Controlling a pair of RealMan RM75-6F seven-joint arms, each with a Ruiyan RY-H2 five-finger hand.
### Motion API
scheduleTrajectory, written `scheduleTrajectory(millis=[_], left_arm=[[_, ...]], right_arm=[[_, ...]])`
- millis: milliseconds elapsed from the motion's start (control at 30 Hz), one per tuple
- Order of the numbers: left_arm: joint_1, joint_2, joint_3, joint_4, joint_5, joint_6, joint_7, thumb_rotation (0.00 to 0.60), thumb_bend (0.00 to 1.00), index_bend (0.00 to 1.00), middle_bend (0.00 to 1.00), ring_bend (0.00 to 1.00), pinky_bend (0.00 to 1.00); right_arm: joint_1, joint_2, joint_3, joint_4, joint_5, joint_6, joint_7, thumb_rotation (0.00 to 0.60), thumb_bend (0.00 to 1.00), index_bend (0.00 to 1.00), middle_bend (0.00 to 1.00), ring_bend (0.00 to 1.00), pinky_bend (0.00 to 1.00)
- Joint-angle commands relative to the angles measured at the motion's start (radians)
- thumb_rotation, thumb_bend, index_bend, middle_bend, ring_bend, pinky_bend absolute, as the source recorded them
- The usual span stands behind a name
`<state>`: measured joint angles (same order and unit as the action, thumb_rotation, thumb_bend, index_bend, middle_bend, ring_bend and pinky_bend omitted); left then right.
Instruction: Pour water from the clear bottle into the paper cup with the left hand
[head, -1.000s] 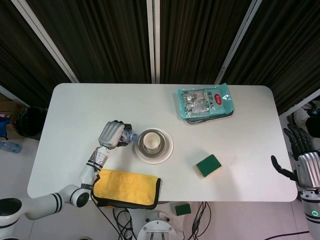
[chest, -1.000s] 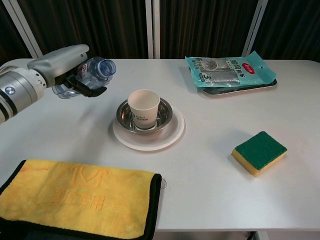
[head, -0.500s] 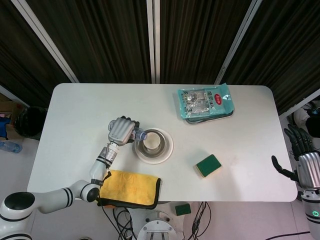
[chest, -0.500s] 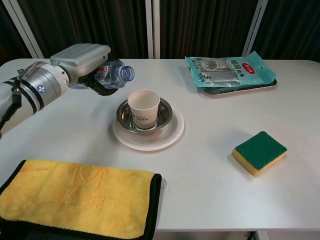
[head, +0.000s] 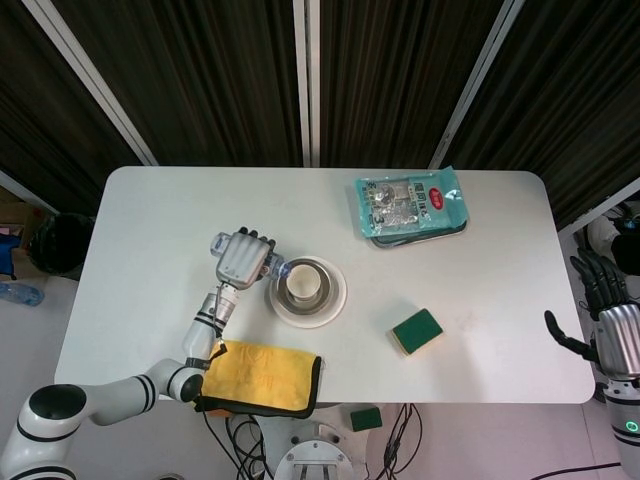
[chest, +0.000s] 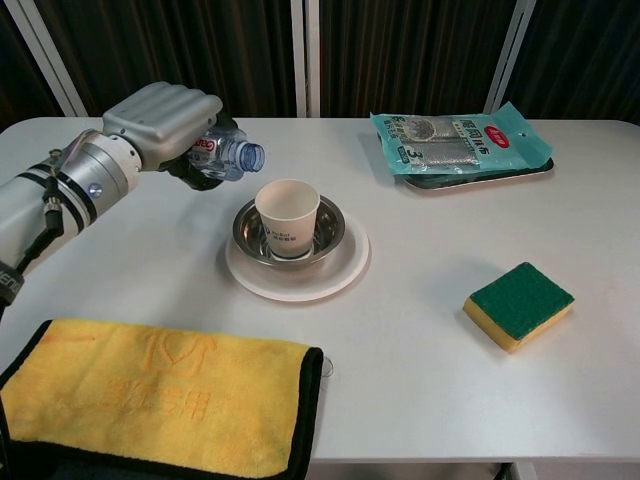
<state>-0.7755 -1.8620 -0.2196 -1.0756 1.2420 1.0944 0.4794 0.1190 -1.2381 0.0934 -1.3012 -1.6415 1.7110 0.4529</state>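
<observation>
Left hand (chest: 165, 115), silver metal, grasps the clear plastic bottle (chest: 222, 158) from above, bottle tipped near horizontal with its open blue-tinted neck pointing toward the white paper cup (chest: 287, 217), mouth just left of and slightly above the cup rim, not over it. No water stream visible. In the head view the left hand (head: 240, 259) sits just left of the paper cup (head: 301, 284), the bottle (head: 274, 269) neck poking out between them. Cup stands upright inside a shallow round steel bowl (chest: 250, 232), which rests on a round white plate (chest: 340, 275); stack is near table centre-left on the white table (chest: 420, 290). Right hand (head: 607, 315) hangs off the right table edge, fingers spread, holding nothing, well apart from everything; not seen in the chest view. Folded yellow cloth with black edging (chest: 150, 395) lies at the near left edge. Green-topped yellow sponge (chest: 518, 303) sits right of the plate, apart from it. Teal plastic packet of steel scourers (chest: 458, 139) lies on a dark tray (chest: 480, 175) at the far right.
</observation>
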Motion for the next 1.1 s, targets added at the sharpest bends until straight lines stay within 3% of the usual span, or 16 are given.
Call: scheduleTrajectory(millis=[33, 1100], left_arm=[[0.000, -0.004, 0.002, 0.005, -0.002, -0.002, 0.003, 0.600, 0.55, 0.75, 0.70, 0.55, 0.57], [-0.023, -0.025, -0.002, 0.023, 0.016, 0.013, 0.060, 0.600, 0.55, 0.75, 0.70, 0.55, 0.58]], right_arm=[[0.000, 0.000, 0.000, 0.002, 0.000, 0.001, 0.001, 0.600, 0.34, 0.00, 0.00, 0.00, 0.00], [0.000, -0.003, 0.003, 0.013, 0.005, -0.003, 0.014, 0.600, 0.34, 0.00, 0.00, 0.00, 0.00]])
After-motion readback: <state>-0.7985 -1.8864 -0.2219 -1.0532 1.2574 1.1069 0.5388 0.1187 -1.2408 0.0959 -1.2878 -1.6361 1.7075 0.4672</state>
